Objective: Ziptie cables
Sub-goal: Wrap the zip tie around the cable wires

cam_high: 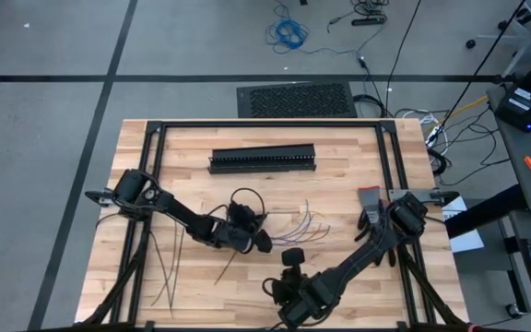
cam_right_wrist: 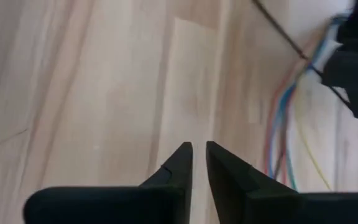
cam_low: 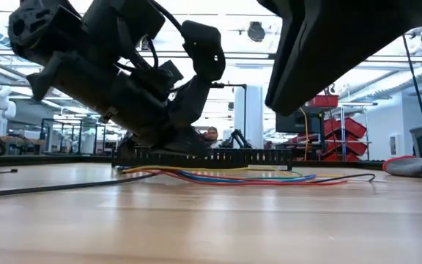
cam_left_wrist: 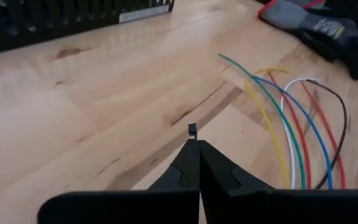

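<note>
High view puts the left gripper (cam_high: 258, 242) low over the pale wooden slatted table (cam_high: 339, 152), just at nine o'clock of the loose fan of thin multicoloured cables (cam_high: 304, 224) near the table's centre. Its fingers are pressed together, and the left wrist view shows a tiny dark square tip (cam_left_wrist: 192, 129) poking out beyond them, probably a ziptie's head pinched there for threading round the wires. More long thin dark plastic zipties (cam_high: 166, 267) lie at seven o'clock, kept as spares within reach. The right gripper (cam_high: 289, 293) hangs near six o'clock with its jaws a sliver apart, holding nothing. A long black slotted plastic duct (cam_high: 262, 160) rests at twelve o'clock; a grey-and-red glove (cam_high: 369, 201) lies at three.
</note>
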Robot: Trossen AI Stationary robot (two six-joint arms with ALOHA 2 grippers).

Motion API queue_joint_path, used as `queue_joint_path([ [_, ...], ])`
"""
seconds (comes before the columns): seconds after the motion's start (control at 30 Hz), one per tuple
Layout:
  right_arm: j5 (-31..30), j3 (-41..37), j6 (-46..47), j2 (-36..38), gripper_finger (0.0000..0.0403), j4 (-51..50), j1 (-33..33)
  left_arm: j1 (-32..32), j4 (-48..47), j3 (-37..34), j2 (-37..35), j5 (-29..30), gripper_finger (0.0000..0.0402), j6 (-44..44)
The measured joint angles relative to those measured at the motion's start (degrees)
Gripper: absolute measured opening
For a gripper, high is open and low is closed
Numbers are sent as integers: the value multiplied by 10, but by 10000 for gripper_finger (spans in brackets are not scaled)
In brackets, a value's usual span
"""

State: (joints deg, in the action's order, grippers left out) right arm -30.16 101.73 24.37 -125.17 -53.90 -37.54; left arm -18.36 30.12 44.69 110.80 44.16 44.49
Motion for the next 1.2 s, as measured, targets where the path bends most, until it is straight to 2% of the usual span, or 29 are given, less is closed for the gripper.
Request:
queue_joint_path([
  [0.1, -48, 0, 34, 0, 53, -12, -9, -2, -4, 0, 0, 11, 0, 0],
  [0.2, -122, -12, 103, -1, 54, 15, -16, -2, -16, 0, 0, 25, 0, 0],
  [0.27, -165, -34, 128, -1, 53, 72, -20, -1, -28, 0, 0, 40, 0, 0],
  [0.37, -190, -80, 76, -1, 52, 224, -23, -1, -47, 0, 0, 57, 0, 1],
  [0.43, -185, -112, 17, -1, 52, 337, -17, 1, -64, 0, 0, 63, 0, 11],
  [0.53, -115, -149, -42, -1, 52, 486, 17, 3, -87, 0, 0, 70, 0, 36],
  [0.63, -67, -168, -58, -9, 52, 580, 54, 4, -92, 0, 0, 79, 0, 51],
  [0.8, -40, -169, -73, -16, 52, 592, 73, 3, -144, 0, 0, 102, 0, 60],
  [1.0, -24, -169, -71, -16, 52, 598, 82, 1, -228, 0, 0, 115, 0, 121],
  [1.2, -11, -169, -77, -16, 52, 567, 78, -10, -233, 0, 0, 116, 0, 137],
])
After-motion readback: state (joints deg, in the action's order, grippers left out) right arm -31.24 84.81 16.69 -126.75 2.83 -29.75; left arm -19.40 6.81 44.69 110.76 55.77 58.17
